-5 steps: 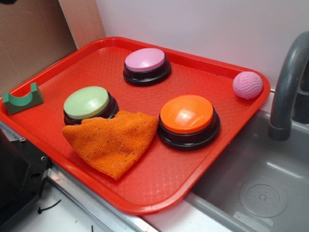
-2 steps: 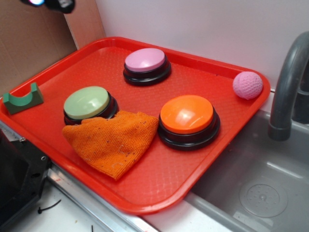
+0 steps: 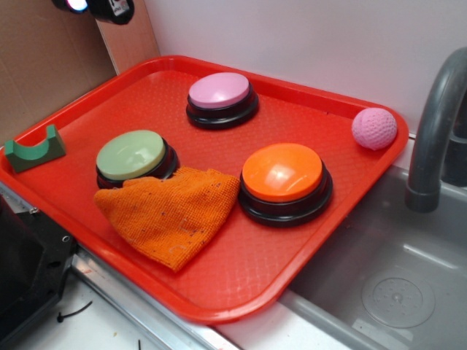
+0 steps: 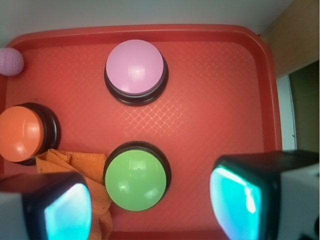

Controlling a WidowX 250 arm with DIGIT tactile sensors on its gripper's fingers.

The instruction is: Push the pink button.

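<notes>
The pink button (image 3: 220, 90) (image 4: 134, 67), a pale pink-lilac dome on a black base, stands at the back of the red tray (image 3: 241, 281). My gripper (image 3: 95, 7) hangs high at the top left of the exterior view, above the tray's left back corner, well clear of the button. In the wrist view my gripper (image 4: 150, 205) is open, its two cyan-padded fingers (image 4: 67, 212) wide apart with nothing between them. The pink button lies ahead of the gripper, beyond the green button (image 4: 136, 177).
An orange button (image 3: 283, 173) and a green button (image 3: 131, 154) also stand on the tray, with an orange cloth (image 3: 171, 215) between them. A pink dimpled ball (image 3: 374, 128) lies at the tray's right corner. A green block (image 3: 33, 149) sits left; a sink with faucet (image 3: 438, 124) is right.
My gripper has come into the exterior view at the top left and shifted slightly to the right. Nothing on the tray has moved.
</notes>
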